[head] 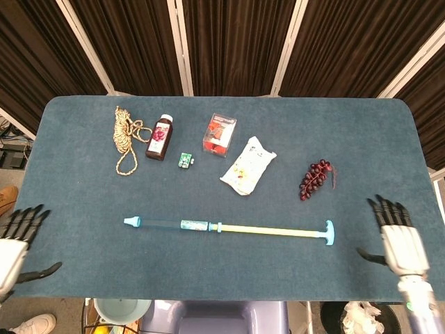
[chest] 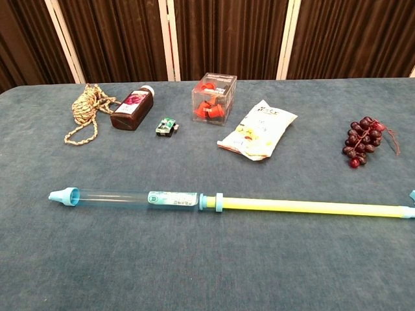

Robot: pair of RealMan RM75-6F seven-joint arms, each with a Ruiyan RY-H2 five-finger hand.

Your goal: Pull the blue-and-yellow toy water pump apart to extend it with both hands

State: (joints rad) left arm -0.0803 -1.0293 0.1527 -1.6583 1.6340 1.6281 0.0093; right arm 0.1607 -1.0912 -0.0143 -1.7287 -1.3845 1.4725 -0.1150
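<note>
Hands (head: 15, 240) (head: 399, 235) apart, empty; extended pump (head: 229, 227) lies left-right, nozzle left.

One toy water pump (head: 229, 227), one rope coil (head: 125, 138), one bottle (head: 160, 137), one clear box (head: 219, 133), one snack bag (head: 247, 164), one grape bunch (head: 315, 179), one small green toy (head: 184, 160)

Both hands are showing pale silver-white palm shells with black fingers and black thumbs jutting from the side. The right hand (head: 401, 240) is leading down into a silvery lavender wrist section at the frame's bottom corner. The left hand (head: 12, 243) is being cut by the picture's edge, so only its light shell, dark fingers and thumb are showing.
</note>
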